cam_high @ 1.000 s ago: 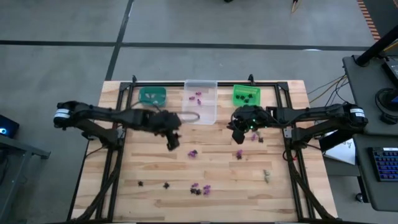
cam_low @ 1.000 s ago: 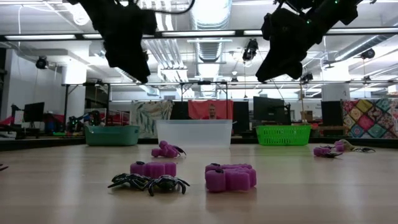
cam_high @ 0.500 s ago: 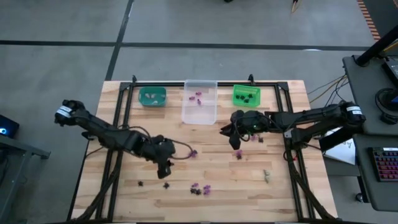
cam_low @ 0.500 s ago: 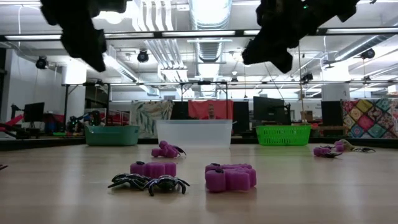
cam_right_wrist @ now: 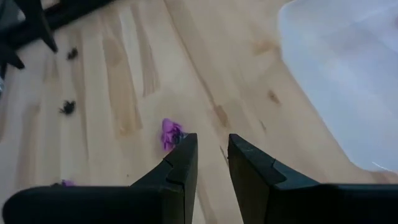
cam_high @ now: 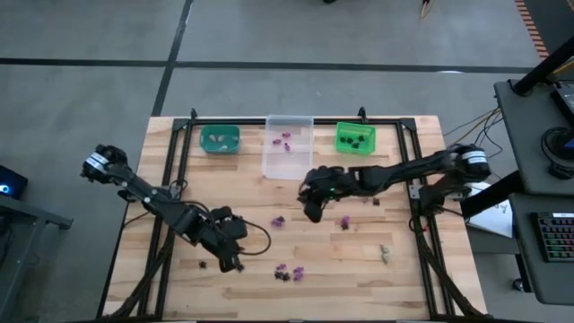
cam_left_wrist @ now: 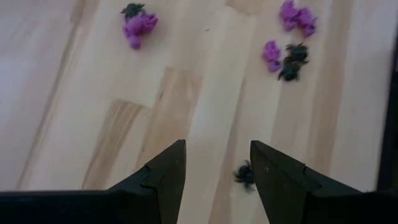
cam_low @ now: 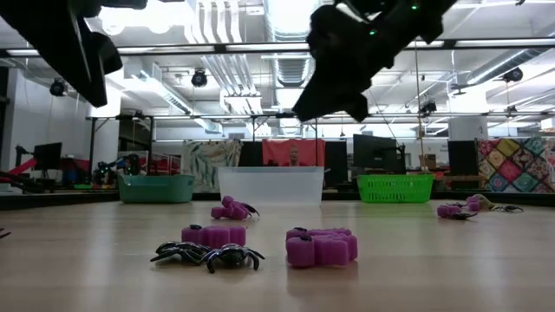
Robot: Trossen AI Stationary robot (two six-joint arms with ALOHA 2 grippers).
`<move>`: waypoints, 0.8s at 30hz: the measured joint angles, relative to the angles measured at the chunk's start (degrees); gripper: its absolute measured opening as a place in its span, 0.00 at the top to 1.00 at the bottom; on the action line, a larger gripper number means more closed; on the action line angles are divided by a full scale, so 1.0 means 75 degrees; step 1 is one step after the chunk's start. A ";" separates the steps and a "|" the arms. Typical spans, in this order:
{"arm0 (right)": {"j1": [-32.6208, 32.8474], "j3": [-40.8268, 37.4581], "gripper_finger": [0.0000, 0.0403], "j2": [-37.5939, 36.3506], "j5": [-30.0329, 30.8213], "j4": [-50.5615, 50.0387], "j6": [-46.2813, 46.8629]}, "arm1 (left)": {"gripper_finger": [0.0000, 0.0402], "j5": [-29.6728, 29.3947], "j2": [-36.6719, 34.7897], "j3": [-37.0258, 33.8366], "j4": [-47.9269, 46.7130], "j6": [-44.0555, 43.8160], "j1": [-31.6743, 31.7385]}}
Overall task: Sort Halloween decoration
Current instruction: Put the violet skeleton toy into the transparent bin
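Note:
The Halloween decoration lies scattered on the wooden table: purple trinkets (cam_high: 278, 221) (cam_high: 343, 222), a purple and black cluster (cam_high: 289, 272), black ones (cam_high: 204, 265) (cam_high: 239, 266) and a pale one (cam_high: 384, 254). My left gripper (cam_high: 235, 260) hangs open above the near left part; a black trinket (cam_left_wrist: 244, 175) shows just beside one fingertip, untouched. My right gripper (cam_high: 309, 210) hovers over the table's middle with a narrow gap and nothing between its fingers (cam_right_wrist: 211, 152). A purple trinket (cam_right_wrist: 169, 134) lies just beyond it.
Three bins stand along the far edge: teal (cam_high: 220, 138), clear (cam_high: 288, 152) with purple pieces inside, green (cam_high: 355, 137) with black pieces. Black frame rails (cam_high: 166, 233) run down both sides of the table. Bare wood lies between the bins and the trinkets.
My left gripper has swung from beside the clear bin toward the table's near left, coming over the black trinkets. My right gripper has gone from in front of the green bin toward the table's left, over the middle. No trinket has moved.

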 joint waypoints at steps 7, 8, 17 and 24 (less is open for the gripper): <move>0.0577 0.1021 0.80 0.1195 0.0006 -0.0399 -0.0420 | 0.60 -0.0231 0.0202 -0.0001 0.0087 -0.0226 -0.0299; 0.0678 0.1160 0.80 0.1363 0.0042 -0.0404 -0.0571 | 0.60 -0.0262 0.0237 -0.0004 0.0082 -0.0275 -0.0363; 0.1316 0.2151 0.80 0.2398 0.1315 -0.0490 -0.2016 | 0.60 -0.0829 0.0525 -0.0004 0.0145 -0.0869 -0.1236; 0.1564 0.2188 0.80 0.2786 0.2071 0.0118 -0.2852 | 0.60 -0.1384 0.0649 -0.0004 0.0157 -0.1199 -0.1811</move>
